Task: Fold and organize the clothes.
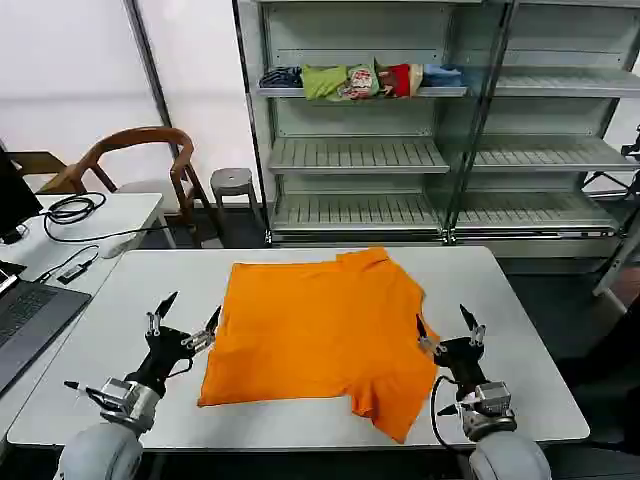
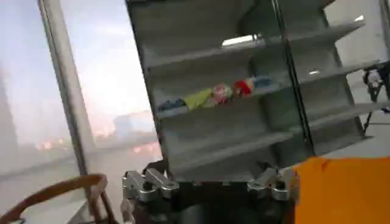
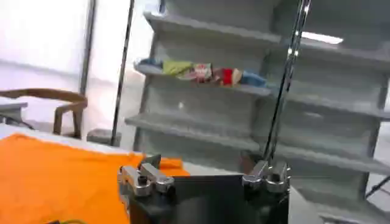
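Orange T-shirt (image 1: 320,330) flat on table (image 1: 520,330), apparently untouched between spread-fingered left gripper (image 1: 185,322) and right gripper (image 1: 447,328).

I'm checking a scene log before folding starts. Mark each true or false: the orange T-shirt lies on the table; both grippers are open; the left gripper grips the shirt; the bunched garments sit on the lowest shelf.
1. The orange T-shirt lies on the white table. True.
2. The left gripper and right gripper are open. True.
3. The left gripper grips the shirt. False: it is open beside the shirt's edge.
4. The bunched garments sit on the lowest shelf. False: they lie on an upper shelf.
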